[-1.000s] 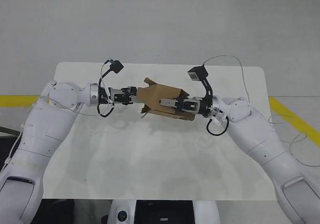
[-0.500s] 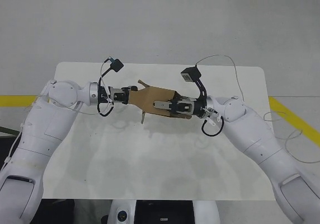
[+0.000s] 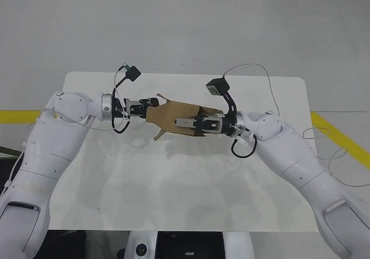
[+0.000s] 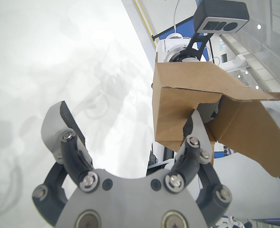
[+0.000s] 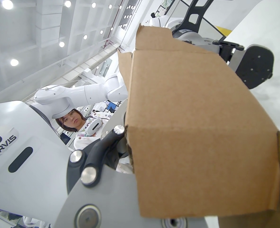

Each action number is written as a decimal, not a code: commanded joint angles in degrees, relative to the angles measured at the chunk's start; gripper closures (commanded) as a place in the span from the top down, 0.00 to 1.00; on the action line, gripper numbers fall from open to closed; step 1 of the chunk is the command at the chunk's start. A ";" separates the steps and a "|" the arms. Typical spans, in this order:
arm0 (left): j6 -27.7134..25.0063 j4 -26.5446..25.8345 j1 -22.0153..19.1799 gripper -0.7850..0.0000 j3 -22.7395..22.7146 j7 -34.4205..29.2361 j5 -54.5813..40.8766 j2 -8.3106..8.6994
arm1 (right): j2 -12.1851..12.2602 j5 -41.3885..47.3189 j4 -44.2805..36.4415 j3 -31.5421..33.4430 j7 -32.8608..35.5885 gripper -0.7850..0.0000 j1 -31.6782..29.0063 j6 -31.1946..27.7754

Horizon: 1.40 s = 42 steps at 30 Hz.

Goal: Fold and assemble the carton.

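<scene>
Two grippers meet at one brown carton (image 3: 172, 116), held high above the far half of the white table (image 3: 172, 194), whose broad near part spreads between the robot and the carton.

The right gripper (image 3: 184, 122) is clamped on the carton, with one finger lying along its upper panel in the top view. From the right wrist the cardboard (image 5: 197, 124) stands in the way and hides that grip. What shows past the carton's far end is a dark padded finger (image 5: 254, 65) of the other arm.

The left gripper (image 3: 151, 103) sits at the carton's left end. From above its jaws are too small to judge. The left wrist view settles it: the left gripper (image 4: 128, 112) is spread wide, one fingertip (image 4: 194, 122) touching the carton (image 4: 178, 110) at its open corner and the other well apart from it over the tabletop (image 4: 47, 36). That view also shows a loose flap (image 4: 246, 131) hanging out from the open end.

Beyond the carton a wrist camera (image 3: 216, 87) rises on its black bracket. Farther off, a yellow floor line (image 3: 4, 116) runs out past the table's side.
</scene>
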 commanded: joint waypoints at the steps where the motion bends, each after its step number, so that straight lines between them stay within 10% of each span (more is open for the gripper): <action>1: -0.05 0.00 -0.03 1.00 0.06 -0.12 -0.10 -0.02 | 0.01 0.09 -0.06 -0.16 -0.03 0.00 0.07 -0.03; 42: -0.24 -1.12 1.29 1.00 -1.10 -0.45 1.29 0.86 | -2.35 -3.74 6.41 1.46 -3.36 0.00 1.72 -3.35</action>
